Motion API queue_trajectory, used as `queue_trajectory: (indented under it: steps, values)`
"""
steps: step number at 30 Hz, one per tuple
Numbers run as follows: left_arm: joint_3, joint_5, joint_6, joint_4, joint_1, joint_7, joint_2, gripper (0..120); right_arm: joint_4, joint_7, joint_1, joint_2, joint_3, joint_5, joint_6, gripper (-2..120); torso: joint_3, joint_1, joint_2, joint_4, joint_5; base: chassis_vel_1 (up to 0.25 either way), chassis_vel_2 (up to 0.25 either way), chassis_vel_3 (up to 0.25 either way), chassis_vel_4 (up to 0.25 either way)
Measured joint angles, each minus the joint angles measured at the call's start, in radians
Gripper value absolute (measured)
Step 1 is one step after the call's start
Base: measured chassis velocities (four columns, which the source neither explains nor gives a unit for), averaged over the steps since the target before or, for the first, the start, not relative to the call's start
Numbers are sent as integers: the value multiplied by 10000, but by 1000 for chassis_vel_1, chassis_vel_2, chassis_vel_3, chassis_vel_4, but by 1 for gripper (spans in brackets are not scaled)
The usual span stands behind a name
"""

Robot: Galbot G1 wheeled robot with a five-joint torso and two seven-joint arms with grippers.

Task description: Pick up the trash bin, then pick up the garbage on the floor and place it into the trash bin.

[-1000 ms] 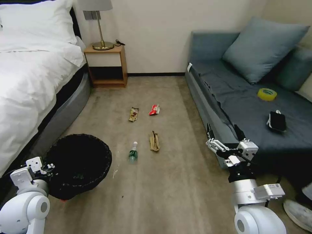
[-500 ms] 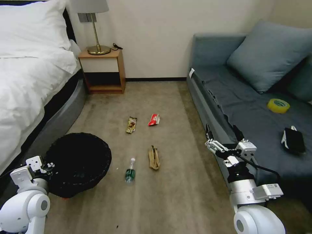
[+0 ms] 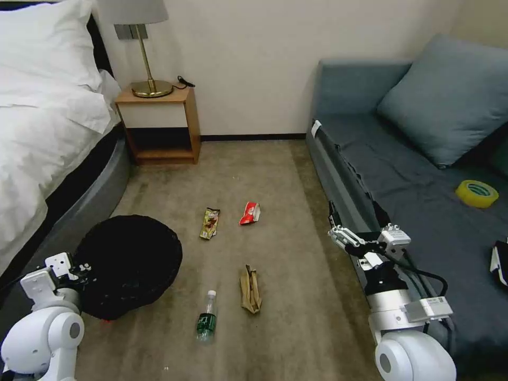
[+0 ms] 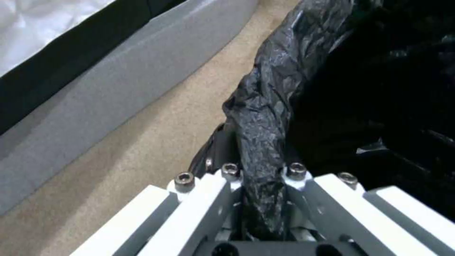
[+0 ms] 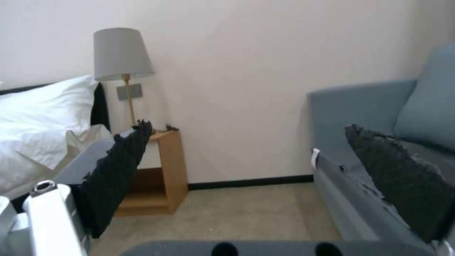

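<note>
Two grippers frame the nearest ground: the left gripper (image 3: 74, 271) is clamped on the crinkled black bag at the rim of the low round trash bin (image 3: 129, 264), the plastic bunched between its fingers (image 4: 298, 175) in the left wrist view, while the right gripper (image 3: 355, 233) hangs with its jaws spread and empty beside the front edge of the grey-blue sofa (image 3: 370, 159). The bin appears lifted and held clear of the grey bed base (image 3: 79, 206). Four pieces of garbage lie on the tan carpet: nearest, a clear bottle with green label and white cap (image 3: 206, 316); just beyond and apart from it, a crumpled tan-brown wrapper (image 3: 250, 289); farther on, a gold-brown packet (image 3: 210, 223) and a red-white packet (image 3: 250, 212). The hold seems to be largely on thin liner, so the bag could slip off the rim and the bin sag or drop. Reaching across, the right arm could brush the sofa edge. A yellow tape roll (image 3: 477, 193) rests on the sofa seat, and a wooden nightstand (image 3: 159, 127) with a brass lamp (image 3: 143, 58) stands at the far wall.
</note>
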Motion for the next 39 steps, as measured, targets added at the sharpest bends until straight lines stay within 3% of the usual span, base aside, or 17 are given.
queue_trajectory:
  steps: [5,10,11,14,17,27,30,34,39]
  values:
    - [17,1,0,58,-62,-18,10,2,-60,102,223,-218,-109,117,-317,100,-1,-1,0,3,0,16,-15,-22,19]
    - [435,31,2,303,-444,-23,153,2,-46,911,595,-700,-351,1272,-1294,100,0,0,0,2,0,0,0,0,0]
    - [565,64,2,390,-533,1,191,2,-115,1419,852,-943,-619,1769,-1743,100,0,0,0,-8,-1,0,0,0,0]
    - [584,100,2,424,-482,-2,222,2,-690,2467,1670,-1531,-1448,2937,-2709,100,0,0,0,-2,-1,0,0,0,0]
    - [561,112,2,423,-447,-4,232,2,-982,2771,1980,-1708,-1745,3299,-2946,100,0,0,0,-1,-1,0,0,0,0]
    - [390,198,2,303,-232,-19,137,2,-3616,4531,4539,-2615,-4025,5747,-4369,100,1,0,-1,3,1,0,0,0,0]
    - [327,232,1,297,-158,-22,64,2,-4355,5218,5254,-2912,-4801,6466,-5050,100,1,0,-1,4,1,0,0,0,0]
    - [188,347,2,204,4,-20,-188,2,-6030,5892,6557,-3896,-6736,7638,-6472,100,1,0,-1,1,-1,0,0,0,0]
    - [-3,368,1,73,152,-17,-288,2,-7485,5905,7499,-3801,-8051,7965,-6645,100,1,1,0,-1,-1,0,0,0,0]
